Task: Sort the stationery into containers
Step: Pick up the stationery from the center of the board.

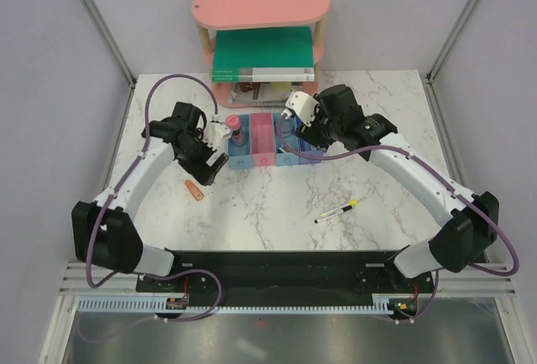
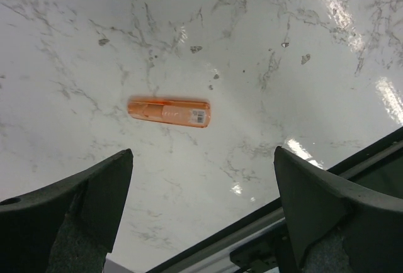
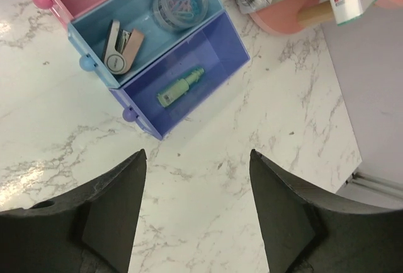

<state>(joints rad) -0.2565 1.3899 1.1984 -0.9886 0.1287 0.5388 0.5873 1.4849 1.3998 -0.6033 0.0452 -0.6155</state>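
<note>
Top: bins (image 1: pixel 273 142) sit mid-table, yellow-and-black pen (image 1: pixel 338 210) loose on the marble by the right arm.
Left wrist: left gripper (image 2: pixel 203 156) spread wide, empty, over the orange piece (image 2: pixel 169 112) lying flat on the table.
Right wrist: right gripper (image 3: pixel 198 155) spread, empty. Green piece (image 3: pixel 181 87) lies inside the purple-blue bin (image 3: pixel 220 50).

glossy marble-veined table (image 2: pixel 75 34) — orange piece (image 2: pixel 169 112) of translucent plastic, paper-labelled; bins (image 3: pixel 214 50) of smooth shiny plastic.
</note>
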